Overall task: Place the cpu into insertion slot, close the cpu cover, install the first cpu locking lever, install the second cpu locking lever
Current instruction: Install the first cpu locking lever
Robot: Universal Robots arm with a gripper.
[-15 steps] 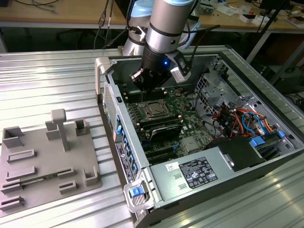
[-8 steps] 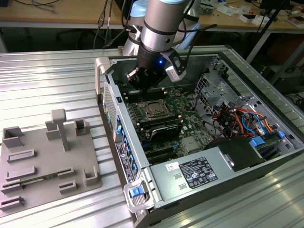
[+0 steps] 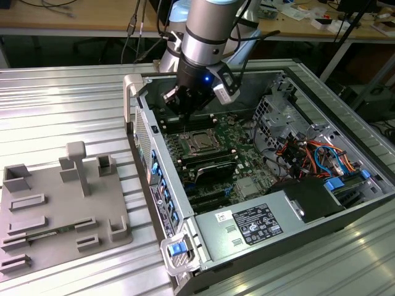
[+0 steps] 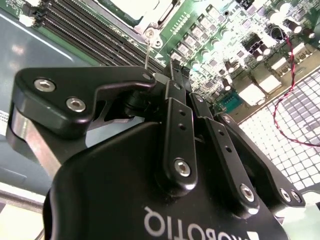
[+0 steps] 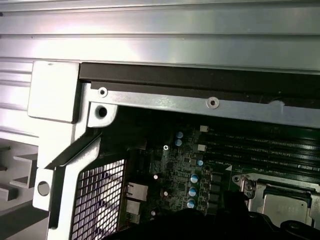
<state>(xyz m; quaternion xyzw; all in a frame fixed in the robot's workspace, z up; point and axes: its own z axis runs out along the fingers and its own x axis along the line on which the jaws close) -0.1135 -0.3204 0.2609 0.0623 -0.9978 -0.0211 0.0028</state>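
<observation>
Just above one corner of the socket (image 3: 191, 147), the black gripper (image 3: 184, 116) hangs inside the open grey metal computer case (image 5: 165, 100). Its jointed fingers (image 4: 175, 115) are pressed together, and a thin, straight wire lever (image 4: 147, 52) rises from the socket's corner to their tips; whether it is nipped between them I cannot tell. Within the socket sits the chip (image 5: 286, 207), flat, square and dull silver, with the thin metal cover (image 5: 252, 186) lying flat around it. Long black ribbed memory slots (image 4: 85, 35) run just beside the socket on the glossy green board (image 4: 172, 25).
</observation>
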